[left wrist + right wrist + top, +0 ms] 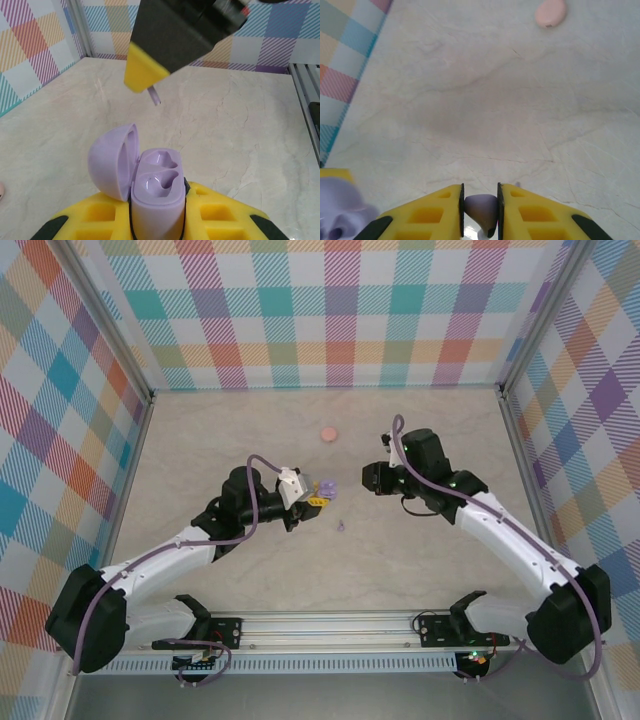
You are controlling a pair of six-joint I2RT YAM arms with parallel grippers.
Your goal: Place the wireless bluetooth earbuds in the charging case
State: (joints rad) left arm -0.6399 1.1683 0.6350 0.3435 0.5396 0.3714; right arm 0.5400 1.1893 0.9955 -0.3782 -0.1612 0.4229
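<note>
Pinching a tiny, likely light and slick bud (481, 210) by its head, right claw (480, 199) bottom centre; left claw (157, 222) clamps the open case (155, 185)

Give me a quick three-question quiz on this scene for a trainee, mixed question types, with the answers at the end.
1. True or false: both sockets of the open lilac case hold earbuds.
2. What does the right end effector grip? A) nothing B) a lilac earbud C) the case
3. Fill in: the loose earbud lies on the ____.
Key: 1 false, both sockets are empty. 2 B. 3 table.
</note>
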